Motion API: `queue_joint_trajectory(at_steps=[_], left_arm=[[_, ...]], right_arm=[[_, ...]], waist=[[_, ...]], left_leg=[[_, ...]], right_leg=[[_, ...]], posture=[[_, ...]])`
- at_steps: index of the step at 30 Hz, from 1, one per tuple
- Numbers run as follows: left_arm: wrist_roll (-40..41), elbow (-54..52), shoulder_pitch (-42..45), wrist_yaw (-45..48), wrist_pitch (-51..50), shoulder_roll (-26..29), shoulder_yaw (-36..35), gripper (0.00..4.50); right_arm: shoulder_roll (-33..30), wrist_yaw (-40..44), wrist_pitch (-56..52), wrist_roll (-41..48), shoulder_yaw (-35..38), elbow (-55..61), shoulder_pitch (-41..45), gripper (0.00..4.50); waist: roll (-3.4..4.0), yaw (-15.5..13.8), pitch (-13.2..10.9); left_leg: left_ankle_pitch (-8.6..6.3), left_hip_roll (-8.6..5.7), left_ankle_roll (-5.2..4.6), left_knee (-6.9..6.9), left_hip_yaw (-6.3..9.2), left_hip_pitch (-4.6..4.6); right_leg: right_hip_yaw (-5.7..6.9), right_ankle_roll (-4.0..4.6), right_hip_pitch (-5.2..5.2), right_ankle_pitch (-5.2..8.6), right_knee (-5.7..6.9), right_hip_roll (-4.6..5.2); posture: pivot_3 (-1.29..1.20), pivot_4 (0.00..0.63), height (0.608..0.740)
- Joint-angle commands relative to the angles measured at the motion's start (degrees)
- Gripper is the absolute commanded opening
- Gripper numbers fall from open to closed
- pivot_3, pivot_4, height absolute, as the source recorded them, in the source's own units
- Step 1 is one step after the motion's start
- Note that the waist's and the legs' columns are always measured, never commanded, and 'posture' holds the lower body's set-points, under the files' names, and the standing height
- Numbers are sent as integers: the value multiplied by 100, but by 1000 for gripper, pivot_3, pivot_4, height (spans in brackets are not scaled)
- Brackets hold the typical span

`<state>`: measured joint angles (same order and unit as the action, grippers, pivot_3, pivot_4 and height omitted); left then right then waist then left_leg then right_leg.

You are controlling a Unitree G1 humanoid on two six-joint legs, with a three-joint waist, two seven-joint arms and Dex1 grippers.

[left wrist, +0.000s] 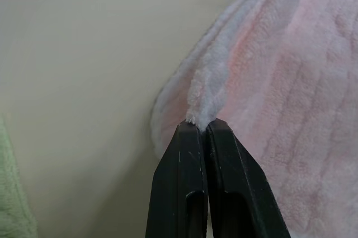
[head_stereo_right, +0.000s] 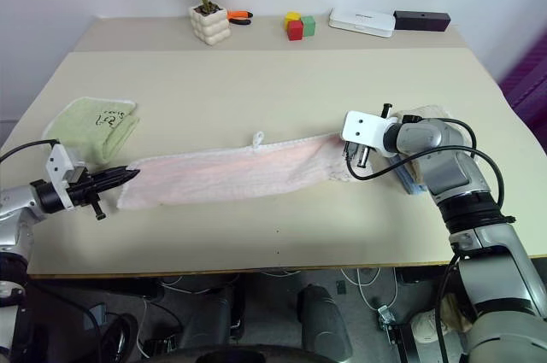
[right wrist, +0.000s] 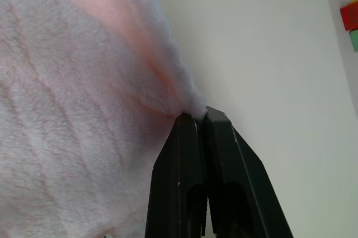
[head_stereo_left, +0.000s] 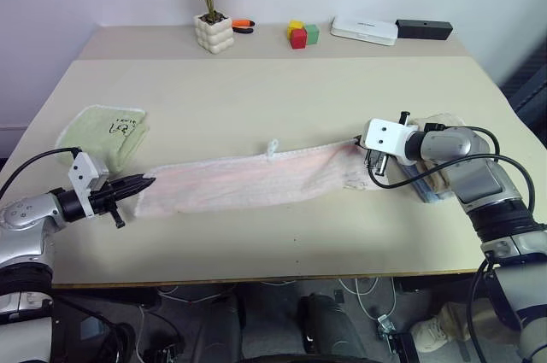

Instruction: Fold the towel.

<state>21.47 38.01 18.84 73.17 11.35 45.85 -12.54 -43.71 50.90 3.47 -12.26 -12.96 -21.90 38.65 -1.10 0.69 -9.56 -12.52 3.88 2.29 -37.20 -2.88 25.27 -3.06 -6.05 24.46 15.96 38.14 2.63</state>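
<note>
Centrally, the pink towel [head_stereo_left: 248,182] is lying stretched across a beige table [head_stereo_left: 256,98] against a white wall, left gripper [head_stereo_left: 147,181] and right gripper [head_stereo_left: 362,155] each pinching an end.

bare table [head_stereo_left: 256,107] beyond the towel [head_stereo_left: 248,179], green towel [head_stereo_left: 107,132] near left gripper [head_stereo_left: 147,181], plant pot [head_stereo_left: 214,32] far back

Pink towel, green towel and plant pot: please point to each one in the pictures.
pink towel [head_stereo_left: 248,182]: left eye view, middle of the stretched cloth.
green towel [head_stereo_left: 98,128]: left eye view, middle of the folded cloth.
plant pot [head_stereo_left: 214,34]: left eye view, its bumpy white front.
</note>
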Motion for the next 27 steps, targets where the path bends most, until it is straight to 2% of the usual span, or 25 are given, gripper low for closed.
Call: queue_joint_trajectory(at_steps=[1, 2, 5, 8, 12, 13, 15, 16, 19, 22, 25, 27], left_arm=[[125, -132, 116, -101, -234, 3, -180, 0], [158, -130, 149, -118, -370, -2, -180, 0], [238, -90, 265, -96, -746, -6, -180, 958], [161, -155, 275, -125, -643, -24, -173, 2367], [326, -467, 292, -74, -808, -5, -247, 4366], [397, -608, 304, -88, -900, -7, -278, 4500], [549, -937, 320, -140, -1153, -23, -317, 4500], [630, -1171, 317, -177, -1333, -29, -318, 4500], [1053, -1917, 249, -355, -2469, 51, -364, 4500], [1507, -2397, 223, -614, -3252, 51, -616, 4500], [1732, -2689, 263, -996, -3574, -53, -835, 3704], [1774, -2862, 306, -1262, -3626, -166, -920, 2715]], right_arm=[[29, -76, 45, -27, 70, -1, 112, 58], [40, -61, 10, -21, 74, 0, 105, 58], [68, 84, -198, 68, 103, 26, 91, 0], [59, 67, -231, 47, 123, 85, 44, 903], [36, 13, -308, 67, 196, 161, 20, 2811], [19, 3, -318, 69, 212, 179, 10, 3326], [-7, -52, -298, 53, 234, 180, -4, 4320], [-26, -79, -292, 44, 246, 185, -17, 4421], [28, 508, -1085, 935, 641, 772, -245, 4421], [63, 513, -1533, 1326, 952, 1046, -312, 4421], [190, 405, -2025, 1808, 1320, 1345, -301, 3611], [323, 219, -2378, 2075, 1564, 1600, -289, 2628]], waist=[[0, 6, 0], [0, 6, 0], [0, 0, 0], [0, 9, 0], [0, 8, 0], [0, 0, 0], [0, -4, 0], [0, -3, 0], [0, -6, 0], [0, 16, 0], [0, 27, 0], [0, 19, 0]], left_leg=[[0, 0, 0, 1, 0, 0], [0, 0, 0, 1, 0, -1], [0, 0, 0, 0, 0, 0], [0, 0, 0, 0, 0, 0], [0, 0, 0, 1, 1, -1], [0, 0, 0, 1, 1, -1], [0, 0, 0, -1, 1, 1], [0, 0, 0, -1, 1, 1], [0, 0, 0, 0, 3, 1], [0, 0, 0, 1, 5, 1], [0, 0, 0, 4, 7, -2], [0, 1, 0, 6, 8, -2]], right_leg=[[0, 0, 0, 0, 0, 0], [0, 0, 0, 0, 1, -1], [0, -1, 0, 0, 1, -1], [0, -1, 0, 0, 0, -1], [0, -1, 0, 0, 1, -1], [0, -1, 0, 0, 1, -1], [0, -1, -1, 0, 1, 0], [0, -1, -1, 0, 1, 0], [0, -1, -1, 0, 1, 0], [0, -8, -2, -4, 2, -1], [0, -8, -2, -4, 1, -4], [0, -8, -2, -4, 1, -4]], posture=[[0, 150, 740], [0, 150, 740], [0, 150, 740], [0, 150, 740], [0, 150, 740], [0, 150, 740], [0, 150, 740], [0, 150, 740], [0, 150, 740], [0, 150, 740], [0, 150, 740], [0, 150, 740]])
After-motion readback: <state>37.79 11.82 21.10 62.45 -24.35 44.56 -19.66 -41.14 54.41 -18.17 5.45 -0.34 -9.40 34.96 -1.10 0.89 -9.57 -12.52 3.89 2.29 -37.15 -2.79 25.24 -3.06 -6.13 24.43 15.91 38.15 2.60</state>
